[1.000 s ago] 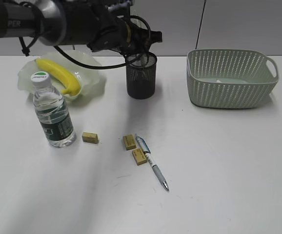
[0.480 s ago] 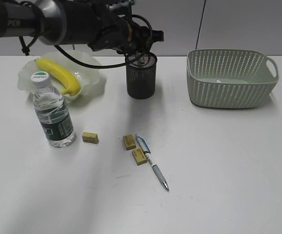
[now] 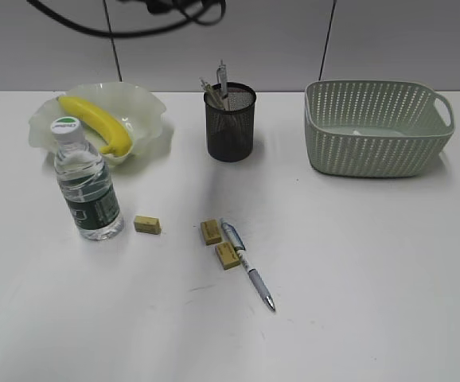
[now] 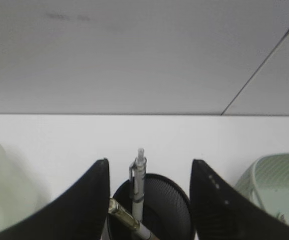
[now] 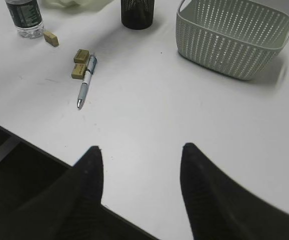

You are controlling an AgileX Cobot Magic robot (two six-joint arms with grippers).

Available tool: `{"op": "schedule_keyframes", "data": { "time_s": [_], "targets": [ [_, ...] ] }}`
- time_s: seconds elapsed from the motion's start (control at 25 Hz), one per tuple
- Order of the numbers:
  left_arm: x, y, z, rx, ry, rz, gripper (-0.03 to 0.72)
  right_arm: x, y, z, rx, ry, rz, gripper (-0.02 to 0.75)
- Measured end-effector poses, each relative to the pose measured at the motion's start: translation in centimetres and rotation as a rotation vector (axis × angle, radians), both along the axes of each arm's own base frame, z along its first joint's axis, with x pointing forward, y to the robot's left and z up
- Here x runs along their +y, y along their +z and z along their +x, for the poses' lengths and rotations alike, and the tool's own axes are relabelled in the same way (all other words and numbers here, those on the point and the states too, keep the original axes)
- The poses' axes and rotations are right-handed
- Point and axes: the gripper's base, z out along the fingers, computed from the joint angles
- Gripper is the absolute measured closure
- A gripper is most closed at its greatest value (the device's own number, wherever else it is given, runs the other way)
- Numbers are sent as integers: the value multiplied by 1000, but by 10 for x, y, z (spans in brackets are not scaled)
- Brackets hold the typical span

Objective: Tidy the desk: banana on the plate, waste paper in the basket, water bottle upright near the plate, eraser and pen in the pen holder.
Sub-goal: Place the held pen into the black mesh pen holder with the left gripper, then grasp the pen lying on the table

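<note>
Plate [image 3: 146,103]: set at the far left of the desk [image 3: 357,278]; the banana [image 3: 95,123] was laid in it, so that step was judged done.
Bottle [image 3: 85,185]: stood upright just in front of the plate, as the task asks.
Erasers: three small tan blocks were seen loose on the desk, one [image 3: 146,225] near the bottle, two [image 3: 211,231] [image 3: 228,255] beside the pen [image 3: 247,267].
Pen: left lying flat mid-desk, tip toward the near edge; open room was left only on its right side and at its tip for a grasp.
Holder [image 3: 231,123]: two pens [image 3: 221,82] were already stood in it, leaning on the rim.
Left gripper [image 4: 147,200]: held spread and empty above the holder.
Basket [image 3: 378,127]: placed far right; a pale scrap inside was possibly the waste paper, poorly seen through the mesh.
Right gripper [image 5: 139,180]: held apart, grasping nothing, over the near right edge of the desk.
</note>
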Motion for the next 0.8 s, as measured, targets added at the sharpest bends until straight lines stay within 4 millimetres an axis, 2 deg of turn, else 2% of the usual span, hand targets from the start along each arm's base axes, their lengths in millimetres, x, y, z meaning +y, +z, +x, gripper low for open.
{"op": "schedule_keyframes", "data": {
  "time_s": [0.2, 0.32, 0.4, 0.48, 0.64, 0.8],
  "targets": [
    [32, 96, -42, -105, 32, -5, 300, 0, 0, 0, 0, 0, 0, 335],
    [58, 143, -76, -127, 14, 33, 300, 0, 0, 0, 0, 0, 0, 335],
    [74, 166, -99, -118, 0, 64, 300, 0, 0, 0, 0, 0, 0, 335],
    [94, 184, -123, -85, 0, 120, 300, 0, 0, 0, 0, 0, 0, 335],
    [128, 200, -163, 25, 2, 276, 300, 0, 0, 0, 0, 0, 0, 335],
    [147, 216, -197, 20, -71, 287, 300, 0, 0, 0, 0, 0, 0, 335]
  ]
}}
